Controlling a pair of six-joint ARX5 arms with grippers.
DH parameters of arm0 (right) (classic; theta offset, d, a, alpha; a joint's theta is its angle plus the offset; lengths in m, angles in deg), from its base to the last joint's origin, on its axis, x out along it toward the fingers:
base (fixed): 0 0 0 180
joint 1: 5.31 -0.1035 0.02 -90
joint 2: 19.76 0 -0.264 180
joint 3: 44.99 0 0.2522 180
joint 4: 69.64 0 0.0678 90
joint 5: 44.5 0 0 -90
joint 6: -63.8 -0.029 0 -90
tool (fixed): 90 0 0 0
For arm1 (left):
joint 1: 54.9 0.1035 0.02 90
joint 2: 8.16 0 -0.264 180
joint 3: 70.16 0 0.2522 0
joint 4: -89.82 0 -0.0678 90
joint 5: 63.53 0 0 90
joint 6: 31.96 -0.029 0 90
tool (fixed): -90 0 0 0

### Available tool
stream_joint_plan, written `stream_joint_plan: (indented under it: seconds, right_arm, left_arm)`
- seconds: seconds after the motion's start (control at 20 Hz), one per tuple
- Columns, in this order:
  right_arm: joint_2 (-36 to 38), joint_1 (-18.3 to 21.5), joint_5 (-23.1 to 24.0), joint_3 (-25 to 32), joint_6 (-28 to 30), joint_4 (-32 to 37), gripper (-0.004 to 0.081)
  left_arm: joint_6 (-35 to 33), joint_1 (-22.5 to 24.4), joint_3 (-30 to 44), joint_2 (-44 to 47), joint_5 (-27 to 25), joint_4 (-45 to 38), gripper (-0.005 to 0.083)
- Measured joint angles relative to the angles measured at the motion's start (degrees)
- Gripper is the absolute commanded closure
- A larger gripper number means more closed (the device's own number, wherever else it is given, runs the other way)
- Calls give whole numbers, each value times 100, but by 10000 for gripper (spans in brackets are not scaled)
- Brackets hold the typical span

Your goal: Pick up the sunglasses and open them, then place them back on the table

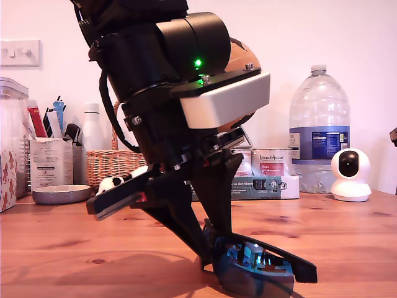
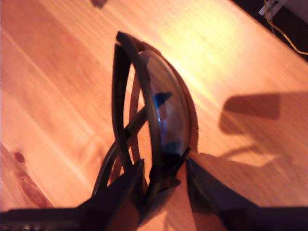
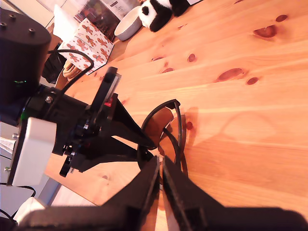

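Note:
The black sunglasses lie folded, low on the pine table, at the bottom of the exterior view, right of centre. My first gripper comes down on them from the big black arm filling that view. In the first wrist view, one end of the sunglasses sits between the fingers of my first gripper, which is shut on it. In the second wrist view, my second gripper has its fingers almost together at a slim arm of the sunglasses, opposite my first gripper.
At the back of the table, from the exterior view's left, stand a grey bowl, a toy panda, a wicker basket, flat boxes, a large water bottle and a white camera. A gingerbread-print box sits at that view's left edge.

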Motion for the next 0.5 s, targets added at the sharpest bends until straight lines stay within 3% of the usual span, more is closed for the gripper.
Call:
stream_joint_plan:
  seconds: [0.1, 0.2, 0.5]
  right_arm:
    - [0, 0, 0, 0, 0, 0, 781]
    - [0, 0, 0, 0, 0, 0, 781]
    - [-2, 0, -9, 0, -9, 2, 756]
  left_arm:
    - [-50, 0, 0, 0, 0, -26, 705]
    - [-70, 0, 0, 0, 0, -50, 769]
    - [-284, -105, 0, 0, -114, -39, 791]
